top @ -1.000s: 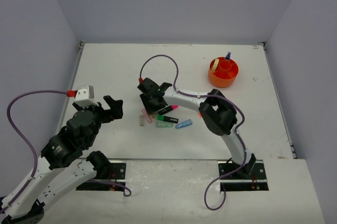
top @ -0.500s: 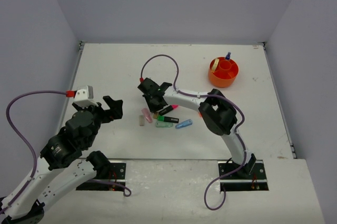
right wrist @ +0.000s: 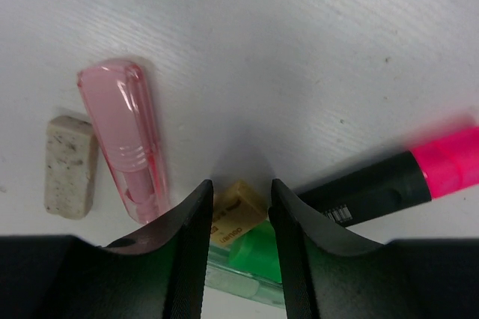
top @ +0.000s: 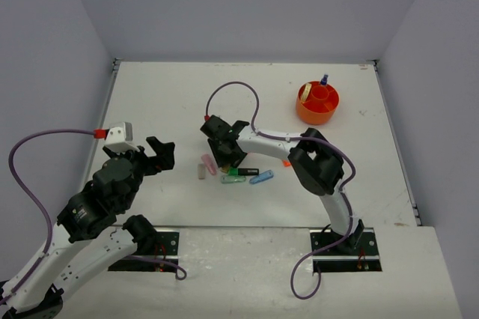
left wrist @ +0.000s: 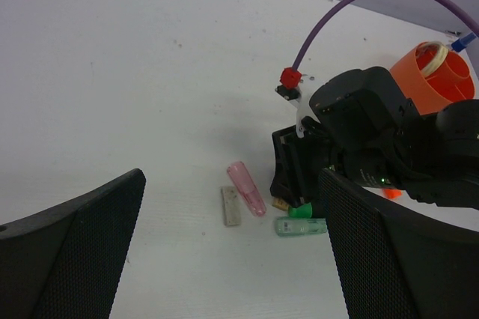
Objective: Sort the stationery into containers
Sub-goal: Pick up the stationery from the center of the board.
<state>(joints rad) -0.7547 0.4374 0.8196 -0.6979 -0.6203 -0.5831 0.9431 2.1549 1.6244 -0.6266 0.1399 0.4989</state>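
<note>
So the big white table (top: 165,94) takes up most of the top view, with both arms reaching in from the near edge. The round orange plastic tub with dividers (top: 317,109) sits at the far right, well apart from everything loose. It's got a beige tape ring (left wrist: 432,57) leaning inside and a blue highlighter (top: 324,79) poking up at its far rim. The left gripper (top: 164,153) hangs over bare table on the left, fingers spread wide with nothing in them. The right gripper (right wrist: 239,190) is down in the little pile mid-table. Its fingers (right wrist: 187,251) are only narrowly apart, one on each side of a small tan eraser block (right wrist: 236,216), and honestly I can't tell if they're pinching it or just bracketing it. Just right of that lies a black-bodied pink highlighter (right wrist: 389,184), and tucked under the fingers is a green highlighter (right wrist: 258,248) on top of a pale green clip (left wrist: 299,225). A blue clip (top: 261,177) lies just to the right of those. On the left lies a translucent pink stick-shaped piece (right wrist: 127,139), and a speckled beige eraser (right wrist: 71,163) lies right beside it.
</note>
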